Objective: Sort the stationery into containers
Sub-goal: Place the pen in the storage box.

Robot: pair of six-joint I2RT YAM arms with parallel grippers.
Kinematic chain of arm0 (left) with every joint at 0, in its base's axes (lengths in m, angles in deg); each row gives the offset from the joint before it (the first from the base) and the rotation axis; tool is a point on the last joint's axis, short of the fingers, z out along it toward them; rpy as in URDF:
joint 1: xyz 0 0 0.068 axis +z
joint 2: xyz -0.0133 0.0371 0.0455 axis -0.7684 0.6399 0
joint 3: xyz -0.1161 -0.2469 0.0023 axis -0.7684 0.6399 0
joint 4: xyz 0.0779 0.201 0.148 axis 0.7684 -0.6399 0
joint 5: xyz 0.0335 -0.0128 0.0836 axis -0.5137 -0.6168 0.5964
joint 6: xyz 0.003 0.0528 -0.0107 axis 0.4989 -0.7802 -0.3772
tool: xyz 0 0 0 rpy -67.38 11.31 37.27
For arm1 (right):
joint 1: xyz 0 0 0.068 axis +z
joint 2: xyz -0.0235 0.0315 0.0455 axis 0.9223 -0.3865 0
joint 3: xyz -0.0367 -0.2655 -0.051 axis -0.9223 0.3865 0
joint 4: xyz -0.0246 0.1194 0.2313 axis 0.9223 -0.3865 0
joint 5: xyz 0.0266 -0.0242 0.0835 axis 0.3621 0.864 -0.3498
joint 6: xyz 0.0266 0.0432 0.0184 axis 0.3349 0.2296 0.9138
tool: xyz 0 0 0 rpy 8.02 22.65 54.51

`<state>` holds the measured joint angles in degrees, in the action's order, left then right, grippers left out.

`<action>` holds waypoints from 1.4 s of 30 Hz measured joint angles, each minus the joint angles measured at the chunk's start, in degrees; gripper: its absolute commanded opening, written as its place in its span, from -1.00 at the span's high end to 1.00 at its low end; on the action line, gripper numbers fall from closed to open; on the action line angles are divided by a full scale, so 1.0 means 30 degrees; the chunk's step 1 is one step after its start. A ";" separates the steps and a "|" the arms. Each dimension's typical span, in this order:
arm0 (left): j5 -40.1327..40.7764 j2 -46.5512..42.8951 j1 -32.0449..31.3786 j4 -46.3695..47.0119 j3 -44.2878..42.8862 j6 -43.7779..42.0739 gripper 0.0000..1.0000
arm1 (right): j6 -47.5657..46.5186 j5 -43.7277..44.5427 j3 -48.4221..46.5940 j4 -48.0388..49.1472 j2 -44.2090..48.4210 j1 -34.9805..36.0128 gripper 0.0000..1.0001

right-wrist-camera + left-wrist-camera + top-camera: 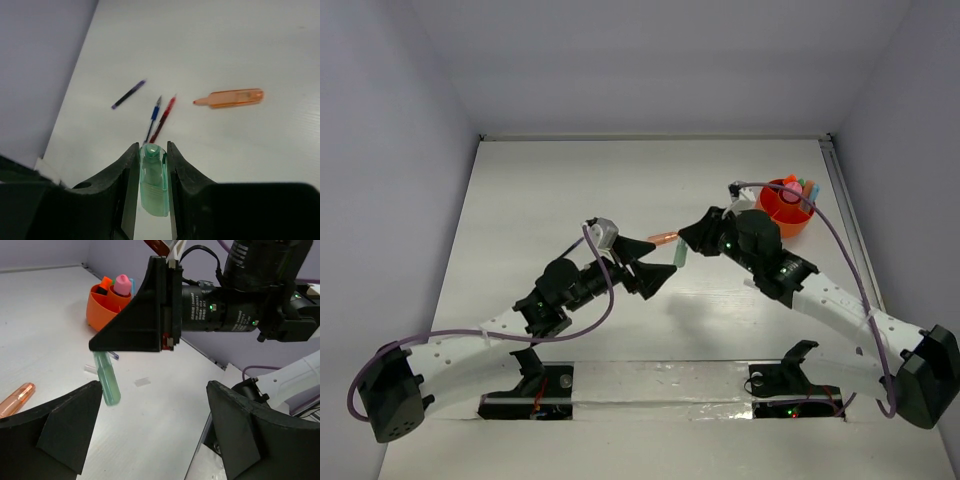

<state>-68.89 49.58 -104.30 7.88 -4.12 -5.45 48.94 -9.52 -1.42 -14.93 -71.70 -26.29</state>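
Observation:
My right gripper (152, 146) is shut on a translucent green highlighter (154, 180), which hangs down from its fingers over the table (107, 385). My left gripper (152, 405) stands open just beside and above it, with nothing between its fingers (658, 263). The orange container (790, 222) sits at the back right and holds a pink piece, an orange marker and a blue one (97, 315). On the table lie an orange highlighter (230, 98), a blue pen (152, 117), a red pen (165, 116) and a dark purple pen (129, 94).
The two arms meet nose to nose over the middle of the table (570, 190). A purple cable (840, 235) loops over the right arm close to the container. A small clear scrap (142, 382) lies on the table under the grippers.

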 measured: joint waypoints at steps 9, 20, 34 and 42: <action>0.0816 -0.1311 0.0058 -0.0816 0.0029 -0.0612 -0.98 | -0.0474 -0.1348 -0.0036 -0.0029 -0.0350 -0.4000 1.00; 0.1865 -0.2812 0.0066 -0.2025 0.1989 -0.0576 -0.98 | -0.2994 0.2630 -0.0670 -0.0947 0.0175 -0.8568 1.00; 0.3730 -0.0291 0.0066 -0.2572 0.1311 -0.0117 -0.98 | -0.8247 0.7730 -0.1989 0.2557 -0.3198 -0.9071 1.00; 0.4000 0.0794 0.0066 -0.2645 0.0736 -0.0146 -0.98 | -1.0397 0.8087 -0.2069 0.5238 -0.5501 -0.9289 1.00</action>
<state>-56.89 51.96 -104.10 -0.05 -1.92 -5.89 17.75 14.74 -7.63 0.79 -88.21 -54.16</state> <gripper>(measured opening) 0.989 0.302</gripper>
